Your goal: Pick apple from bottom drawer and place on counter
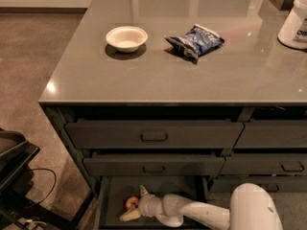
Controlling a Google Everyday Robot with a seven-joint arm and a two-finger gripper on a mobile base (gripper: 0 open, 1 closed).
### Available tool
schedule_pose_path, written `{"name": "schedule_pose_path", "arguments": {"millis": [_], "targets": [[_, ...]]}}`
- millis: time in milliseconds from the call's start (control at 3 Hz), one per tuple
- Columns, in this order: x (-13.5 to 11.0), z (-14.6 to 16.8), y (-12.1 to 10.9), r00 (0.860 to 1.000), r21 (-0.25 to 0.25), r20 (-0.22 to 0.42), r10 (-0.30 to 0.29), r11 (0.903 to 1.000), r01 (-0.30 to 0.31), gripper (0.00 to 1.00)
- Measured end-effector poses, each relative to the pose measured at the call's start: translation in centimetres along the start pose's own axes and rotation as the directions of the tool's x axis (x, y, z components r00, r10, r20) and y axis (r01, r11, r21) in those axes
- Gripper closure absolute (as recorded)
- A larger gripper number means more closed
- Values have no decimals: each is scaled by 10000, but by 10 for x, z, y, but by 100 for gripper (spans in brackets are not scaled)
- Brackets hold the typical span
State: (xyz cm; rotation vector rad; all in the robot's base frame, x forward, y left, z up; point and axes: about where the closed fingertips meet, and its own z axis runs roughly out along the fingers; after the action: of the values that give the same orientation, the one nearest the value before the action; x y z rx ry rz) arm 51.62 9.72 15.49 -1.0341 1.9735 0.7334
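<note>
Jaws stand apart on either side of the apple in the bottom drawer, so your gripper looks set to grasp. Close them firmly, then lift toward the counter.

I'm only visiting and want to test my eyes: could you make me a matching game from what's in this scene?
Things: 1 bowl; 2 chip bag; 3 apple; 4 gripper.
Descriptions: A blue, on the counter; B reddish, in the bottom drawer; C white, on the counter; D on the white arm, by the apple.
Pairs: 1-C, 2-A, 3-B, 4-D.
</note>
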Motion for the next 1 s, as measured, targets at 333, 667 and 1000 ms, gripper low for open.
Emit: {"name": "schedule_pose_path", "arguments": {"millis": [333,667,1000], "targets": [[1,7,8,10000,-135,-1,-67,9999,67,0],[4,13,14,9998,-314,-48,-185,9993,183,0],[9,18,18,9994,-345,-272,-193,9992,183,0]]}}
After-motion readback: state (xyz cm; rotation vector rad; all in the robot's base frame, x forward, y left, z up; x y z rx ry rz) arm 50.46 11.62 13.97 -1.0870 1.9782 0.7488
